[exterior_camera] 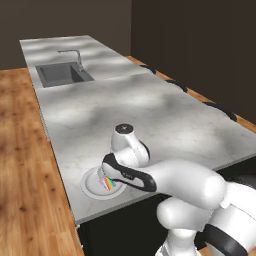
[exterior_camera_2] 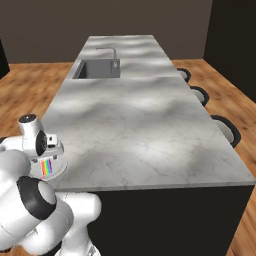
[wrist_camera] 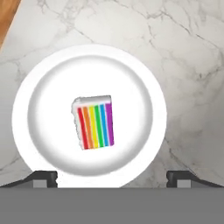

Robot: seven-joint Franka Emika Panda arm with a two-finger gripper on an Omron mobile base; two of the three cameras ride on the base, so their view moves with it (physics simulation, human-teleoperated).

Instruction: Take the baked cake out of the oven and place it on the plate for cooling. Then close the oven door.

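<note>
The baked cake [wrist_camera: 94, 122], a small slice with rainbow layers, lies flat in the middle of the white round plate [wrist_camera: 30, 83]. The plate sits on the marble counter near its front left corner. My gripper [wrist_camera: 111, 177] hangs straight above the plate, open, its fingertips [wrist_camera: 43, 178] spread wide with nothing between them and clear of the cake. From the left base view the hand [exterior_camera: 106, 172] covers part of the plate [exterior_camera: 90, 184], with the cake [exterior_camera: 109, 184] peeking out beneath it. From the right, the cake [exterior_camera_2: 46, 167] shows under the hand [exterior_camera_2: 49, 149]. The oven and the oven door are out of view.
The long marble island counter [exterior_camera: 150, 115] stretches away, with a dark sink [exterior_camera: 62, 75] and faucet [exterior_camera: 74, 54] at its far end. Dark stools [exterior_camera_2: 227, 131] line the far side. Wood floor [exterior_camera: 25, 175] runs beside the counter's near edge, close to the plate.
</note>
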